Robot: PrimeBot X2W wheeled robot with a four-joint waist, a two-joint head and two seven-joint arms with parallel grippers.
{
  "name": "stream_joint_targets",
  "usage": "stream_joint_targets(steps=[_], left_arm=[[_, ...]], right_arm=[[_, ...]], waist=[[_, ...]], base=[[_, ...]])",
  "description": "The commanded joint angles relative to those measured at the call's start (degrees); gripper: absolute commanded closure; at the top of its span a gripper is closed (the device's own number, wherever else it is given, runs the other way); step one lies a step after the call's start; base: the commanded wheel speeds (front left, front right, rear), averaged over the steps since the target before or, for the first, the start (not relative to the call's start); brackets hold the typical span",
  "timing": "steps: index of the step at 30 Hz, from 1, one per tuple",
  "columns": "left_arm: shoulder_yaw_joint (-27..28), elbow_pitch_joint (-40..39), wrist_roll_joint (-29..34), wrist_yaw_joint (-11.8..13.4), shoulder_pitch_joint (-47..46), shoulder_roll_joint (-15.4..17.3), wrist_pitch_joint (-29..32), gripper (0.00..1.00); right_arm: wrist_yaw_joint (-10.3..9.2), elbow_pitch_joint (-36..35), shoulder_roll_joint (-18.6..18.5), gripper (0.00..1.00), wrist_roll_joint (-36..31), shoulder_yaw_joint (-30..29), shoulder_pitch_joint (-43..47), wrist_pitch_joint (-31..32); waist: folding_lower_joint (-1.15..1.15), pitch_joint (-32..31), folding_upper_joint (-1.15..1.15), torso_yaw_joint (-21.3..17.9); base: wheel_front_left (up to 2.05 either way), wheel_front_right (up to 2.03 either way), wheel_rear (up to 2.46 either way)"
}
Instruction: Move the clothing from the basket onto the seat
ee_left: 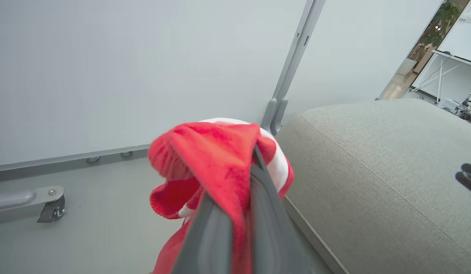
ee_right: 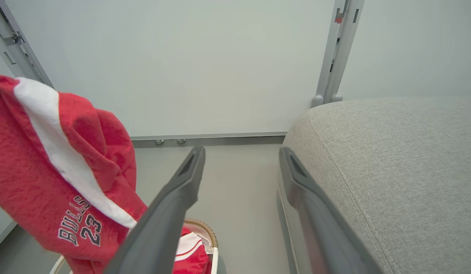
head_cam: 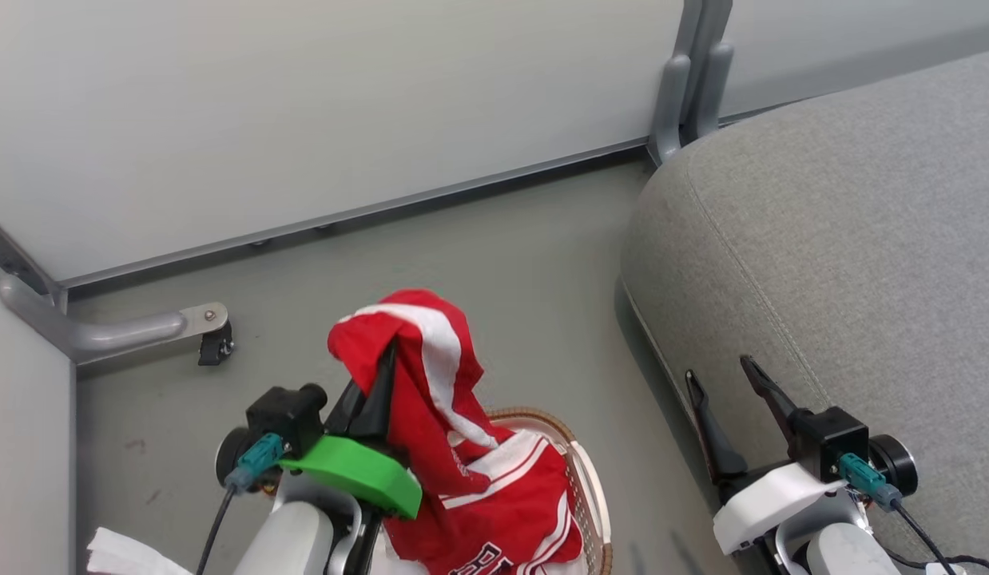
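**A:** Where is the clothing?

**B:** The left gripper (head_cam: 387, 355) has its fingers clenched on a red fold of the clothing (head_cam: 430, 375) and holds it up above the basket (head_cam: 581, 471). The cloth drapes over the fingertips. Its lower part hangs down into the basket, with dark lettering near the bottom.

**A:** And the other arm?

**B:** The right gripper (head_cam: 718, 369) is released, its fingers (ee_right: 174, 205) spread wide apart. In the head view they show against the left edge of the seat (head_cam: 846, 239), beside the stitched seam.

**A:** How much room is there between basket and seat?

**B:** A strip of floor (head_cam: 502, 247) separates the basket's woven rim from the seat's upright side, so the two are near but apart. In the left wrist view the seat's rounded corner sits just right of the raised cloth. The seat's top is a broad stretch of grey fabric.

**A:** Anything along the edges?

**B:** The wall (head_cam: 303, 104) runs behind, with a grey post (head_cam: 690, 80) at the seat's far corner. A caster (head_cam: 216, 342) on a metal leg stands to the left, well apart from the basket. Open floor lies between wall and basket.
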Motion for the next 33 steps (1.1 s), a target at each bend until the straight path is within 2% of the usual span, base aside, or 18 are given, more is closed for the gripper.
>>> stream_joint_targets(steps=[1, 4, 10, 20, 26, 33], left_arm=[[-0.22, -1.21, 0.42, -0.16, -1.47, 0.0, 0.02, 1.0], [-0.87, -3.74, 0.59, -0.16, -3.12, -0.05, 0.02, 1.0], [-2.26, -7.17, 0.62, -0.17, -6.88, -0.18, 0.02, 1.0], [-4.93, -9.69, 0.47, -0.17, -10.31, -0.35, 0.02, 1.0], [-7.47, -10.6, -2.15, -0.17, -11.05, -0.37, 0.02, 1.0], [-10.4, -10.44, -3.26, -0.17, -11.93, -0.35, 0.02, 1.0]], right_arm=[[-0.06, 0.17, -0.22, 0.0, -0.41, 0.16, 0.83, -0.11], [-0.06, 0.54, -0.21, 0.0, -0.56, 0.86, 1.54, -0.11], [-0.05, 1.19, -1.07, 0.0, -1.74, 6.27, 1.05, -0.11], [-0.06, 3.02, -2.56, 0.0, -0.62, 21.35, -4.3, -0.11], [-0.06, 6.42, -2.19, 0.0, -2.38, 24.81, -8.89, -0.12], [-0.06, 10.06, -0.79, 0.0, -5.04, 25.49, -12.99, -0.11]], waist=[[0.0, -1.7, 0.0, 1.45], [0.0, -1.99, 0.0, 1.58], [0.0, -2.2, 0.0, 1.84], [0.0, -1.8, 0.0, 3.09], [0.0, -1.29, 0.0, 4.5], [0.0, -0.78, 0.0, 6.14]], base=[[0.0, 0.0, 0.0], [0.0, 0.0, 0.0], [0.0, 0.0, 0.0], [0.0, 0.0, 0.0], [0.0, 0.0, 0.0], [0.0, 0.0, 0.0]])
